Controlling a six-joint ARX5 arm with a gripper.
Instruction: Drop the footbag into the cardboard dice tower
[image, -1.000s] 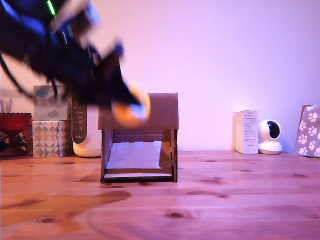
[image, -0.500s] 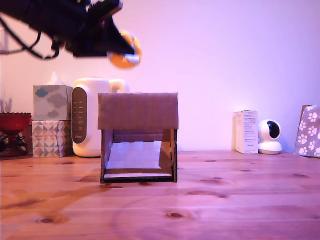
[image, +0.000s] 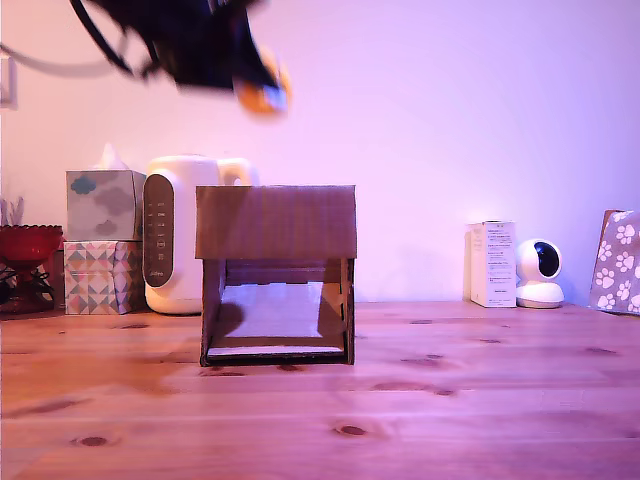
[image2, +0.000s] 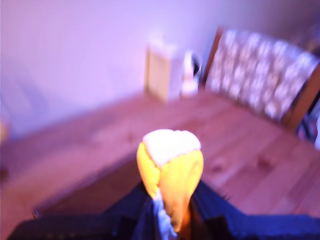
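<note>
The footbag (image: 265, 88), orange and yellow with a white panel, hangs high in the air, held in my dark gripper (image: 255, 85), which is shut on it. Both are blurred in the exterior view. Below them the brown cardboard dice tower (image: 276, 222) stands on the wooden table (image: 450, 400), its lower front opening showing a pale ramp (image: 272, 310). The footbag sits above the tower's left half in the exterior view. In the wrist view the footbag (image2: 171, 172) is squeezed between the dark fingers (image2: 215, 210), with what seems the tower's top edge (image2: 90, 187) beneath.
A white appliance (image: 178, 235), two tissue boxes (image: 102, 240) and a red bowl (image: 28, 243) stand at the exterior view's left. On its right are a white carton (image: 492, 264), a small white camera (image: 540, 273) and a paw-print bag (image: 618, 262).
My gripper has risen with the footbag from in front of the tower's upper panel to well above its top, shifting slightly toward the exterior view's right in the last half second.
</note>
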